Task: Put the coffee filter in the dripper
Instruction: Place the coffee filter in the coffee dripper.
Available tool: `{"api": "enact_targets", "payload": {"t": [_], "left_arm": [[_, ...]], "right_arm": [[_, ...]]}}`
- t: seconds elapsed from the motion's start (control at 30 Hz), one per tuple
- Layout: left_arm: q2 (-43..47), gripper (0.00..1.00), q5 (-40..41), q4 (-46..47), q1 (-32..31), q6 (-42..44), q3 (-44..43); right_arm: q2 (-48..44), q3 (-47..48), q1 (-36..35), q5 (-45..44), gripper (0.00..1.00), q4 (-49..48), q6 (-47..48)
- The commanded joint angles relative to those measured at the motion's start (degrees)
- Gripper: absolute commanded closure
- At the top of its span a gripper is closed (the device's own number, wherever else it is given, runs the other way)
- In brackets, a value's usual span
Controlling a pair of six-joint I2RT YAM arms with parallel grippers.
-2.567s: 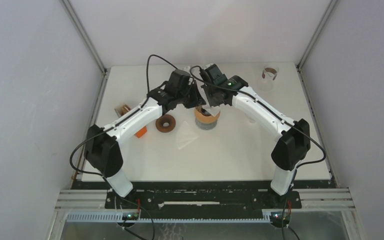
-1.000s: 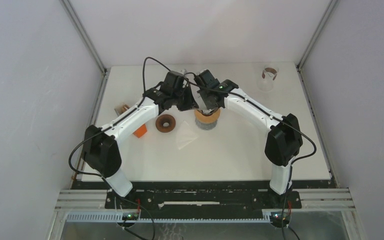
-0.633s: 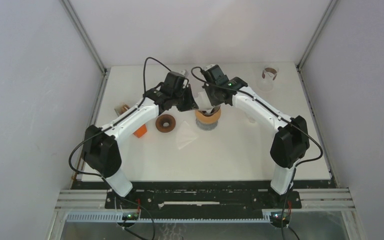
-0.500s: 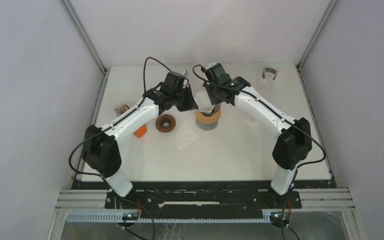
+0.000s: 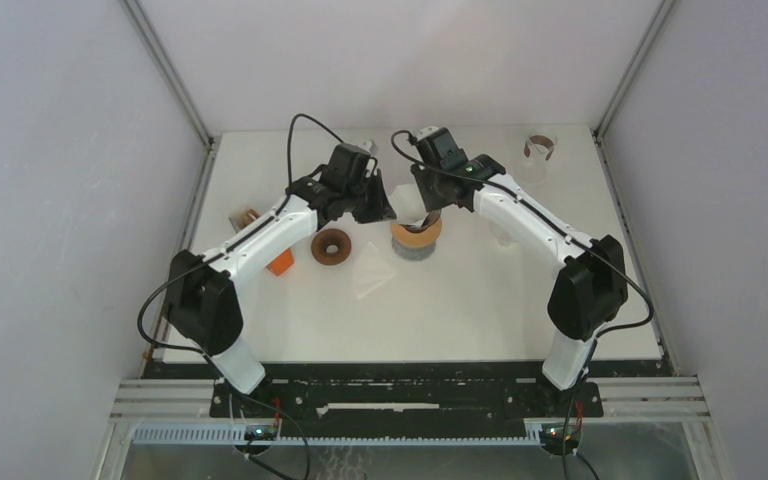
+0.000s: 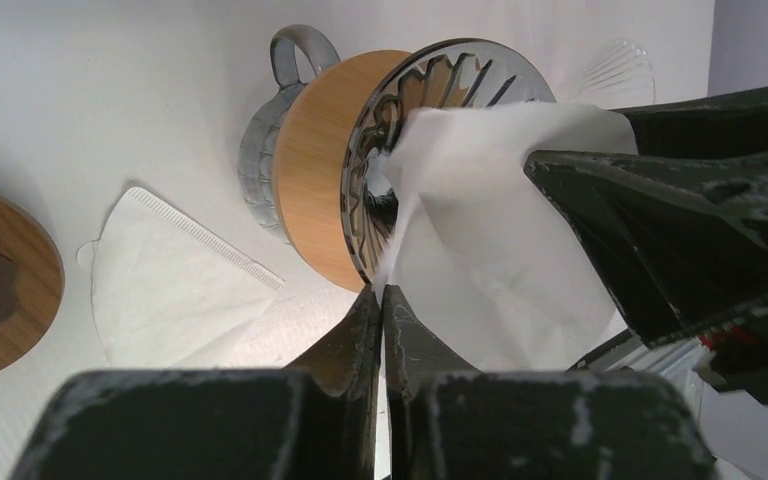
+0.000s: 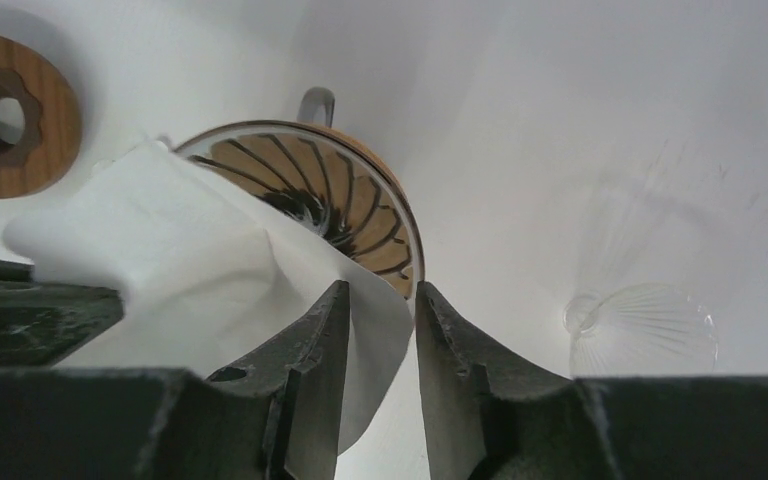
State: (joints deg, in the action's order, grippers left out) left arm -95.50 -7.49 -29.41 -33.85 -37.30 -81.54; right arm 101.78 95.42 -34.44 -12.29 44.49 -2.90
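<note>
Right at its tip, the left gripper [image 6: 382, 293] is pinching the filter [image 6: 500, 190] over the dripper [image 6: 430, 80]; the right gripper [image 7: 380, 290] is opening, about a quarter open so far.

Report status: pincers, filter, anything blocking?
Left pincer shut on coffee filter edge. Right pincer open, over the filter. Filter draped across dripper rim, not seated. Spare filter flat beside dripper, not in the way.

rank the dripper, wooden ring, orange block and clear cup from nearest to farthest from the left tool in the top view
From the left tool:
1. dripper, just to its right
2. wooden ring, to its left, nearer the bases
3. orange block, farther left, beside the arm
4. clear cup, far right corner
</note>
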Motion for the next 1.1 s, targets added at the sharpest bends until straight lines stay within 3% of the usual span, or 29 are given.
{"api": "enact_targets", "payload": {"t": [0.0,0.47,1.07], "left_arm": [[2.3,0.91,0.7,-0.7,0.1,2.1,-1.5],[1.5,0.66,3.0,-3.1,0.0,3.3,-3.5],[-3.2,0.67,4.2,-4.7,-0.4,5.1,-6.0]], "right_arm": [[-2.6,-2.2,2.1,2.7,0.61,-2.6,-0.4],[-2.5,-4.6,3.4,9.7,0.60,-5.2,-1.3],[0.8,-4.0,2.4,5.5,0.58,-4.0,-0.1]]}}
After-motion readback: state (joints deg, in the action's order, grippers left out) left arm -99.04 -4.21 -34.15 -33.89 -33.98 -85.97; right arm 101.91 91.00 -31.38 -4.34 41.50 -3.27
